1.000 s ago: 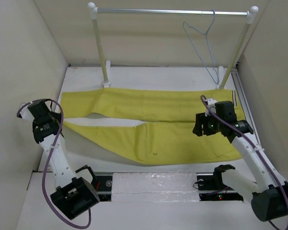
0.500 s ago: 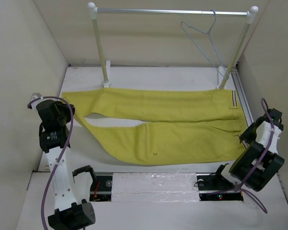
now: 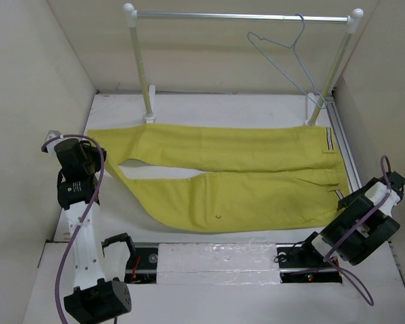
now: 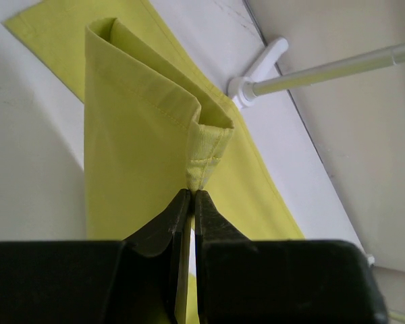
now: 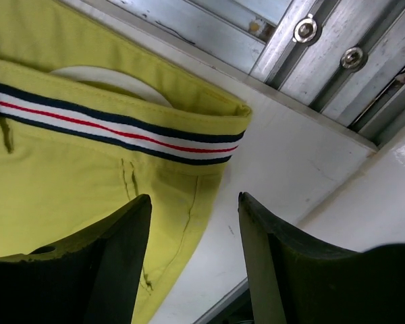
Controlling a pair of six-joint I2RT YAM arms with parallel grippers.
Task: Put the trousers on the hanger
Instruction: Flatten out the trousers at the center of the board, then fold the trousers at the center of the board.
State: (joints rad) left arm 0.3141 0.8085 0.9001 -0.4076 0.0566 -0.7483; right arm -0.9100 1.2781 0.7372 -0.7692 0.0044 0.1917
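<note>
The left tool (image 4: pixel 191 202) pinches one leg end of the yellow trousers (image 3: pixel 243 179), which lie flat on the bench (image 3: pixel 209 108). The right tool (image 5: pixel 194 199) is wide, holding nothing, by the waist on the right. The hanger (image 3: pixel 308 77) hangs far right.

You're looking at a robotics lab cell: a bare white table (image 3: pixel 209 108) boxed in by plain beige panels (image 3: pixel 27 81), with your left arm (image 3: pixel 81 223) and right arm (image 3: pixel 358 229) bolted to a mounting plate (image 3: pixel 216 258) at the near edge. Purple cables (image 3: pixel 102 169) loop off both. The only wardrobe touches are a small silver rail (image 3: pixel 243 16) on white posts, one wire hanger (image 3: pixel 283 47) and trousers (image 3: pixel 229 175) spread flat. Bare aluminium extrusion (image 5: pixel 324 54) shows past your right wrist.
</note>
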